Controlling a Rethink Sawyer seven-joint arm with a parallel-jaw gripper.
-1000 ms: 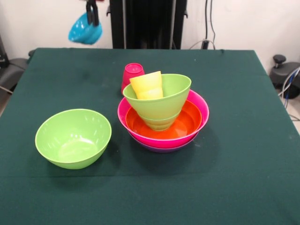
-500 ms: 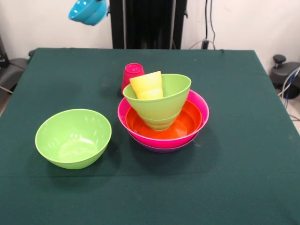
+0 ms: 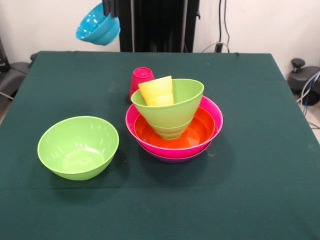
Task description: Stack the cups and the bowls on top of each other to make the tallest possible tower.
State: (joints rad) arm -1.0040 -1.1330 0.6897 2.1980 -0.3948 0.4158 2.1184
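Up at the top edge the gripper (image 3: 111, 7) shows only as dark tips, clamped on the rim of the blue bowl (image 3: 98, 29); that bowl hangs tilted in the air, mouth turned up and to the left, above the far left part of the table (image 3: 260, 190) and clear of everything on it; how the fingers sit on the rim is hard to make out, but the bowl hangs from them. Below and to the right, near the middle of the green cloth, stands the tower (image 3: 172, 127); a purple bowl (image 3: 172, 158) shows only as a thin edge at the bottom, a pink bowl (image 3: 212, 125) nests in it, an orange bowl (image 3: 200, 132) in that; lime bowls (image 3: 175, 112) sit nested in the orange one, leaning to the right; a yellow cup (image 3: 157, 91) lies tipped in the topmost. A red cup (image 3: 141, 80) stands mouth down just behind the tower. Another lime bowl, the loose bowl (image 3: 78, 146), sits upright and well apart at the near left.
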